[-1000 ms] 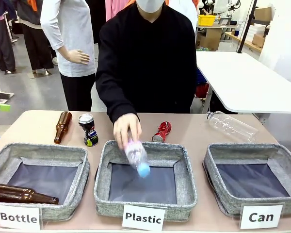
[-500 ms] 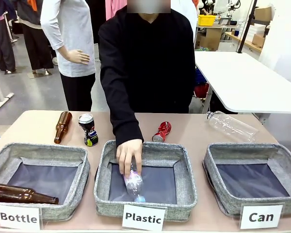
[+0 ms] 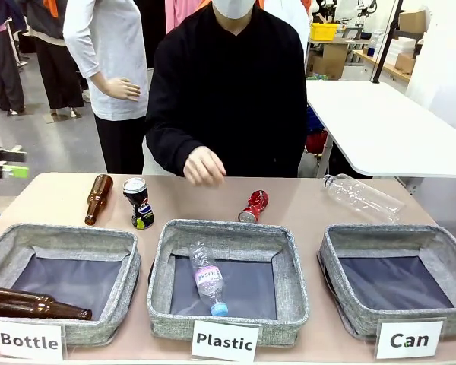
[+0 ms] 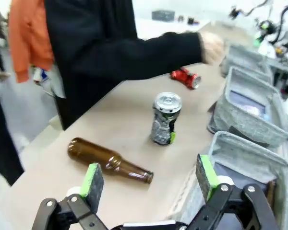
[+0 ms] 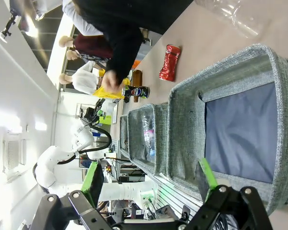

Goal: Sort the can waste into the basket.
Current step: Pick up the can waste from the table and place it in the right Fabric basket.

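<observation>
The person's hand [image 3: 204,166] has been withdrawn from the grey woven basket marked "Plastic" [image 3: 228,232], and the small clear plastic bottle [image 3: 207,280] is left lying inside. The upright dark blue-black Pepsi can [image 3: 139,203] and the crushed red can [image 3: 254,206] remain on the table [image 3: 53,190], well apart from the grey woven basket marked "Can" [image 3: 395,236]. The left gripper [image 4: 150,175] and the right gripper [image 5: 149,175] are spread wide.

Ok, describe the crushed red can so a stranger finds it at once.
Find the middle basket, carded Plastic. Behind its far rim lies the crushed red can. It alone is shiny red; the other can stands dark and upright.
</observation>
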`<state>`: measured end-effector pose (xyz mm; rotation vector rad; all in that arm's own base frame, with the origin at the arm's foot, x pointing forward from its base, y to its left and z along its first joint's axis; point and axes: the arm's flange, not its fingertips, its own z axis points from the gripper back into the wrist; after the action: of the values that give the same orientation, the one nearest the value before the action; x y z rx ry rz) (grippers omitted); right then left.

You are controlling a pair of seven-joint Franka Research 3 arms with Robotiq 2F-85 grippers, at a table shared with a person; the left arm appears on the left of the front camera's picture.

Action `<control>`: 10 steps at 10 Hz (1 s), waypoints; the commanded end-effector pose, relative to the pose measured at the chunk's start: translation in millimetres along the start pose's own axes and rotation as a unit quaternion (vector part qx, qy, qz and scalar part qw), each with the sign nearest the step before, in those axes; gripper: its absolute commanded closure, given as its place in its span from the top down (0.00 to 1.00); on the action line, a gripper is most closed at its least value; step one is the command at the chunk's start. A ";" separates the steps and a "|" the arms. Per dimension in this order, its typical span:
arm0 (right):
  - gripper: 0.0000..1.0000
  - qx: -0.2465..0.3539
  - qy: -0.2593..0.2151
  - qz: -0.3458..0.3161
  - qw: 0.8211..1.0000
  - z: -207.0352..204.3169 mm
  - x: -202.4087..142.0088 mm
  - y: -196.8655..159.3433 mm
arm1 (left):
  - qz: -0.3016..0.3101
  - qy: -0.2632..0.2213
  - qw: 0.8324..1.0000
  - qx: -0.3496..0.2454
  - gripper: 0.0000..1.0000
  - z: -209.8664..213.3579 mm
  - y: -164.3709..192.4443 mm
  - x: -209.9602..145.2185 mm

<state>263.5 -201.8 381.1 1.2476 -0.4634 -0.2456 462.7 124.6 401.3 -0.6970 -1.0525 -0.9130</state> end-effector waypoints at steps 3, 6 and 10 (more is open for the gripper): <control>1.00 0.010 -0.006 0.014 1.000 0.2 2.0 0.7 | 0.003 0.090 0.995 -0.039 1.00 -91.2 14.9 18.2; 1.00 0.010 -0.006 0.014 1.000 0.2 2.0 0.7 | -0.005 0.106 0.993 -0.057 1.00 -141.8 15.1 9.1; 1.00 0.010 -0.006 0.014 1.000 0.2 2.0 0.7 | -0.048 0.097 0.992 -0.070 1.00 -173.6 16.0 -16.3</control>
<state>263.5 -201.7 381.1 1.2476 -0.4633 -0.2453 541.7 -10.8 325.9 -0.6845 -0.8117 -1.1024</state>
